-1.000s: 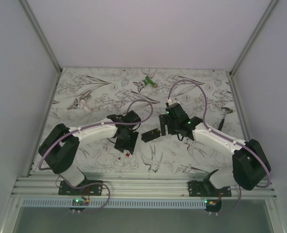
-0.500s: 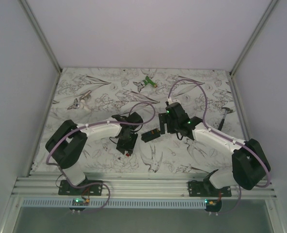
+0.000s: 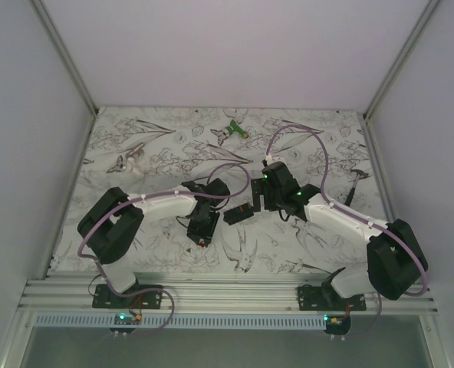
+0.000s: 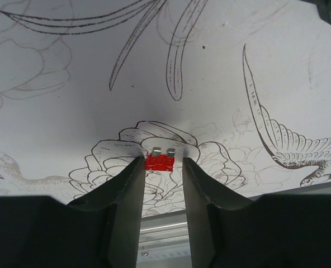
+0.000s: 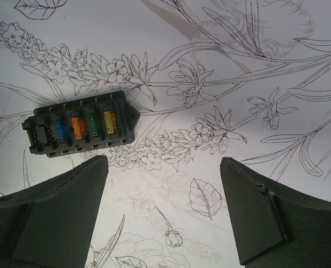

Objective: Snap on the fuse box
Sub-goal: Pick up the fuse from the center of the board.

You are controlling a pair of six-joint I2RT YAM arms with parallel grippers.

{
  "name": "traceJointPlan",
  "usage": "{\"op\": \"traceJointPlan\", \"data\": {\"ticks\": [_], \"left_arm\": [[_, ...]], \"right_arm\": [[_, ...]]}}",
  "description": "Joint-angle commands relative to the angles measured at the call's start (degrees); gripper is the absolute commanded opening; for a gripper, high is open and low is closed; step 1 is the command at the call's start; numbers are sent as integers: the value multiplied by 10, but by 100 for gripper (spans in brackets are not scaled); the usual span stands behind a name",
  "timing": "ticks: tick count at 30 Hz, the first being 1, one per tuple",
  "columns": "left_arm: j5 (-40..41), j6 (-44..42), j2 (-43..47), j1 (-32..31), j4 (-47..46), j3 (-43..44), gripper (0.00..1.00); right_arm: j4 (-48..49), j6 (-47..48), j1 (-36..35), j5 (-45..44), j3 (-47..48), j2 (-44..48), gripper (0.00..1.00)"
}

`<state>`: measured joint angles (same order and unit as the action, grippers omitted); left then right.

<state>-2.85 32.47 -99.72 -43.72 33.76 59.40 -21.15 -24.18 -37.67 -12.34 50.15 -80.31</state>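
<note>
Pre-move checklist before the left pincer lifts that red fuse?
1. The red fuse sits between the left pincer fingers: ok.
2. Fuse clamped: not ok, a gap shows beside one finger.
3. Free slot in the fuse box: ok, the end one looks empty.
4. The right pincer open and off the fuse box: ok.
5. Box braced for insertion: not ok, it lies loose on the table.
</note>
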Motion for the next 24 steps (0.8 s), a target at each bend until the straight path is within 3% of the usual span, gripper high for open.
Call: {"op": "traceJointPlan", "data": {"ticks": [1, 9, 15, 24], "left_arm": [[16, 13, -23, -13, 24, 2, 34], [48, 37, -29, -23, 35, -1, 31], [72, 67, -30, -22, 30, 3, 37], [79, 85, -31, -22, 9, -15, 33]], "right_arm": [[15, -8, 4, 1, -2, -2, 88], [15, -10, 3, 4, -4, 1, 89], [15, -15, 3, 6, -8, 7, 89], [14, -19, 3, 6, -14, 13, 89]]}}
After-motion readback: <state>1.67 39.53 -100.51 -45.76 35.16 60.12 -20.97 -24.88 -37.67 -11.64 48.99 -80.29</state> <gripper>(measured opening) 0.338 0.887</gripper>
